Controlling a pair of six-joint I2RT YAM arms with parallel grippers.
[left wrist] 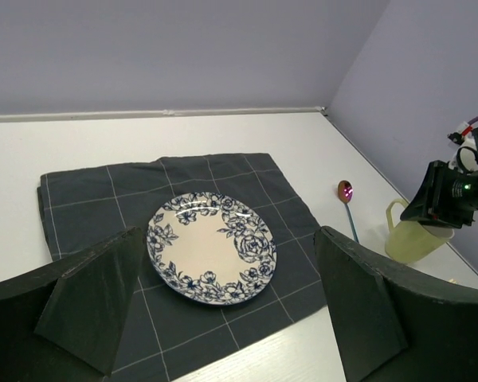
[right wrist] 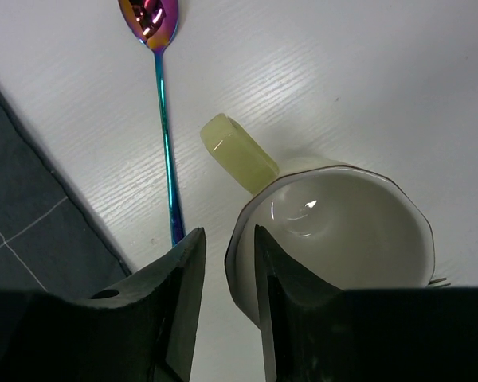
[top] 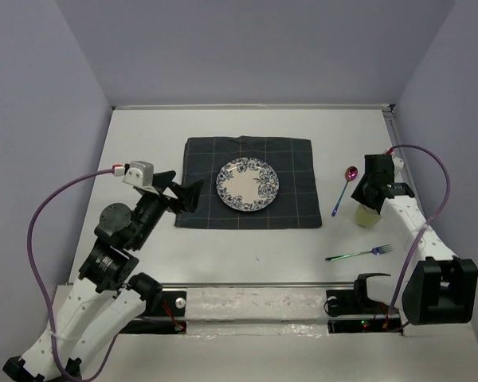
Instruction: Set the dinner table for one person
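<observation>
The dinner table (top: 143,143) is a white tabletop. A blue floral plate (top: 248,185) sits in the middle of a dark checked placemat (top: 295,159). My left gripper (top: 183,195) is open and empty, high over the placemat's left edge; its wrist view shows the plate (left wrist: 211,248) ahead between the fingers (left wrist: 95,294). My right gripper (top: 366,199) is over a pale yellow cup (top: 367,216). In the right wrist view its jaws (right wrist: 229,235) straddle the cup's (right wrist: 342,231) left wall, one finger inside, one outside with a gap. An iridescent spoon (right wrist: 163,119) lies left of the cup.
An iridescent fork (top: 358,254) lies on the table near the right arm's base, in front of the cup. The spoon (top: 342,191) lies between the placemat's right edge and the cup. Walls close the table's far and side edges.
</observation>
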